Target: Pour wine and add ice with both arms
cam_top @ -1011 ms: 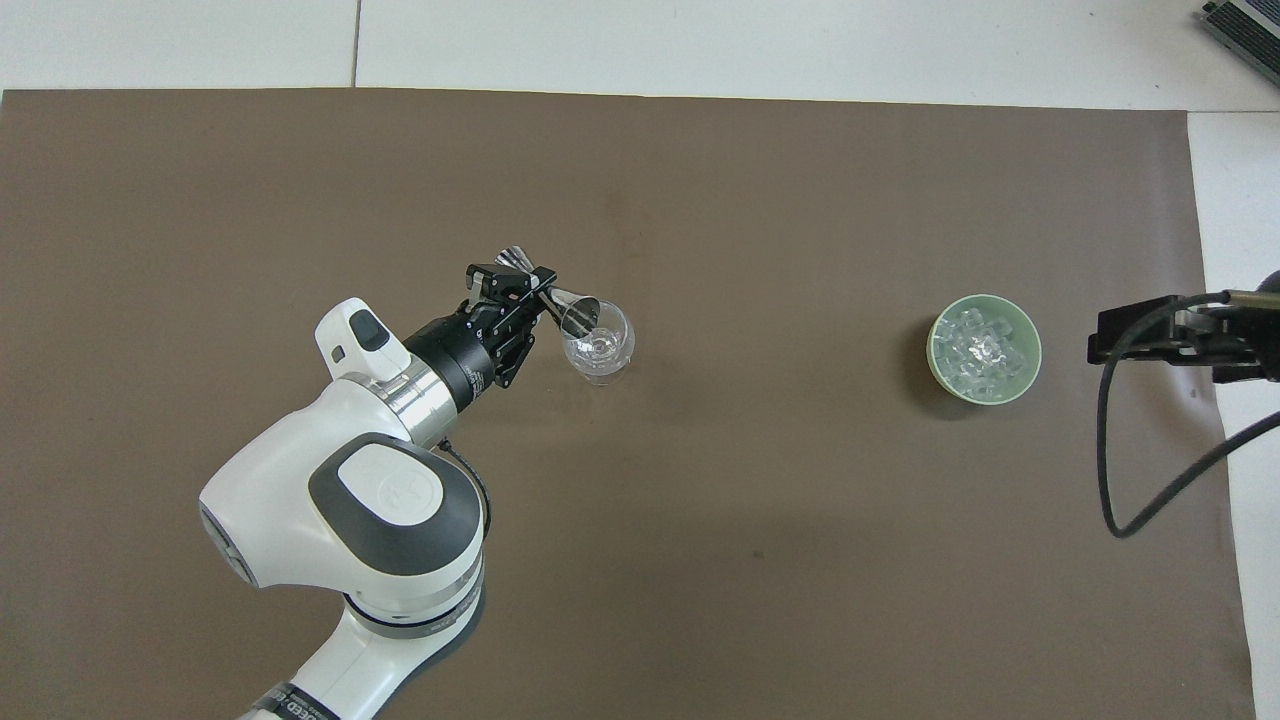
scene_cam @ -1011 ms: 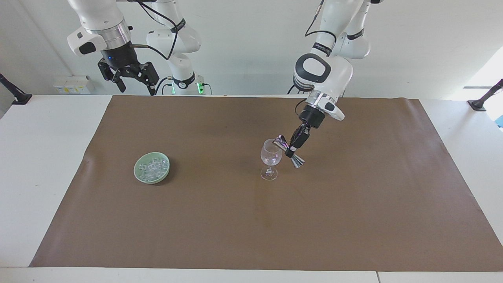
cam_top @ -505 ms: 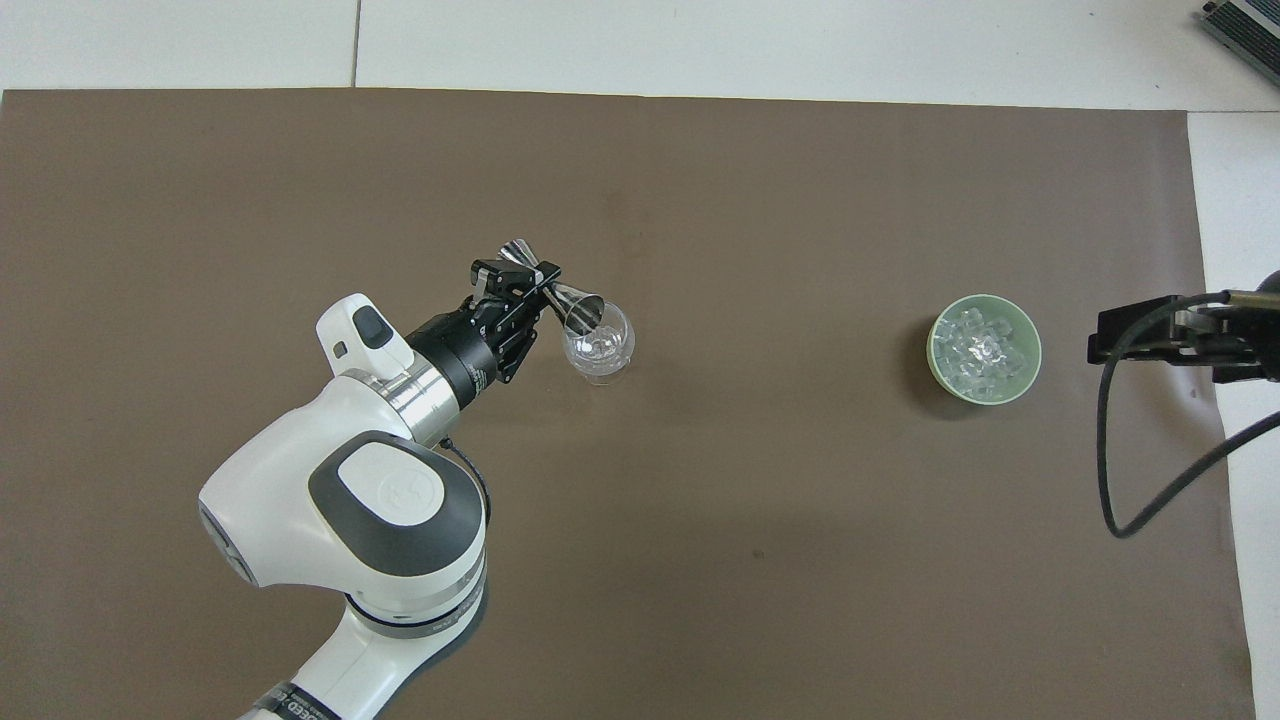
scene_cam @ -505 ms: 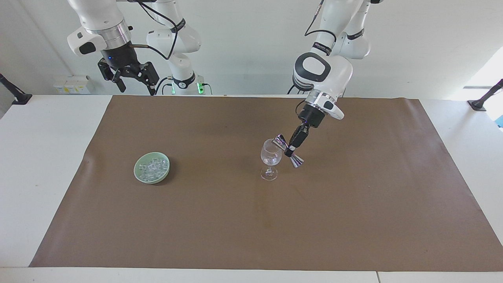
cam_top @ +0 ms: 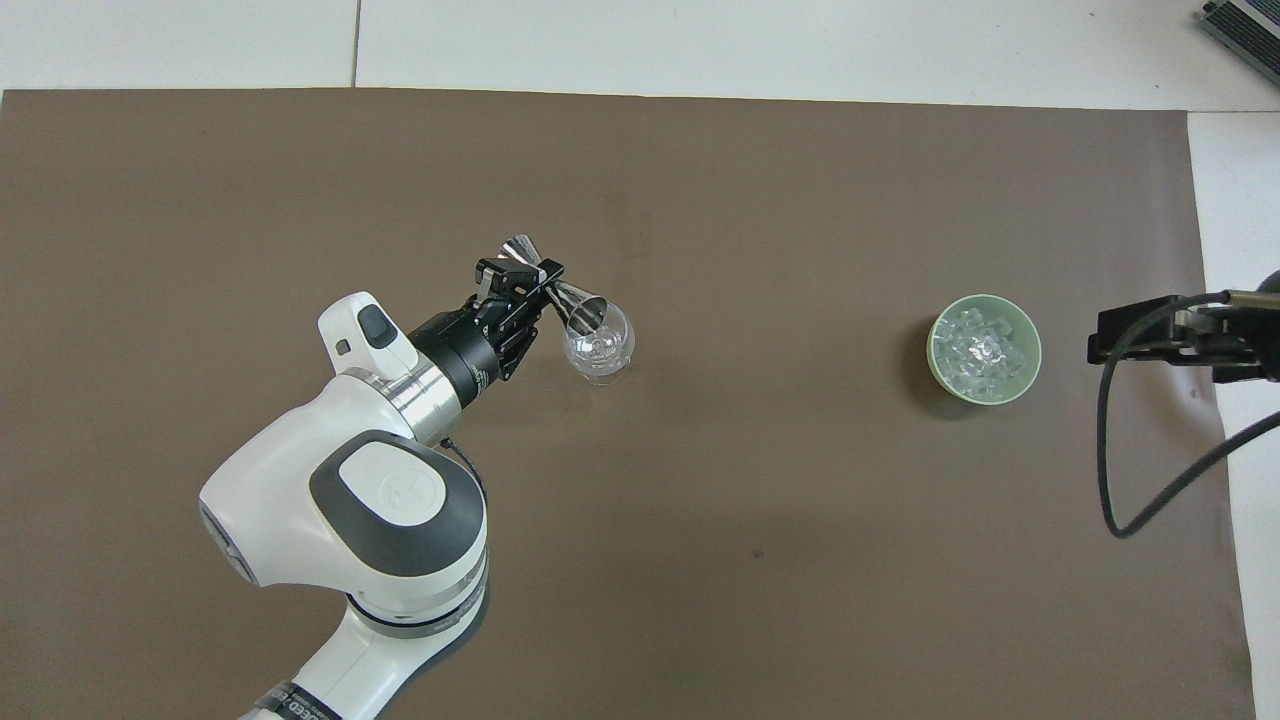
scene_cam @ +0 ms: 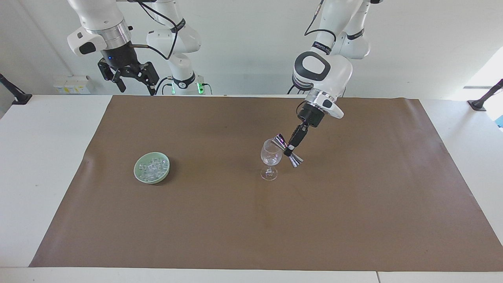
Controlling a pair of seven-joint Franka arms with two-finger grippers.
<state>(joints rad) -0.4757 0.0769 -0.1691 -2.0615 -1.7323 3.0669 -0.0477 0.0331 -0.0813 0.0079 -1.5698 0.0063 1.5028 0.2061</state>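
Observation:
A clear wine glass (scene_cam: 270, 161) (cam_top: 598, 346) stands upright near the middle of the brown mat. My left gripper (scene_cam: 290, 149) (cam_top: 535, 285) is shut on the waist of a silver double-cone jigger (scene_cam: 288, 150) (cam_top: 560, 293), which is tilted so that one cup rests over the glass's rim. The ice (scene_cam: 152, 166) (cam_top: 983, 346) is a heap of small clear cubes in a pale green dish (scene_cam: 138, 174) (cam_top: 938, 365) toward the right arm's end of the table. My right gripper (scene_cam: 131, 78) (cam_top: 1150, 336) hangs open, high over the table's edge by its base, and waits.
The brown mat (scene_cam: 251, 220) covers most of the white table (scene_cam: 43, 149). A black cable (cam_top: 1130, 470) loops down from the right arm. Black clamps (scene_cam: 15, 94) stand at the table's corners.
The left wrist has barely moved, keeping the jigger tilted over the glass. The right arm has not moved.

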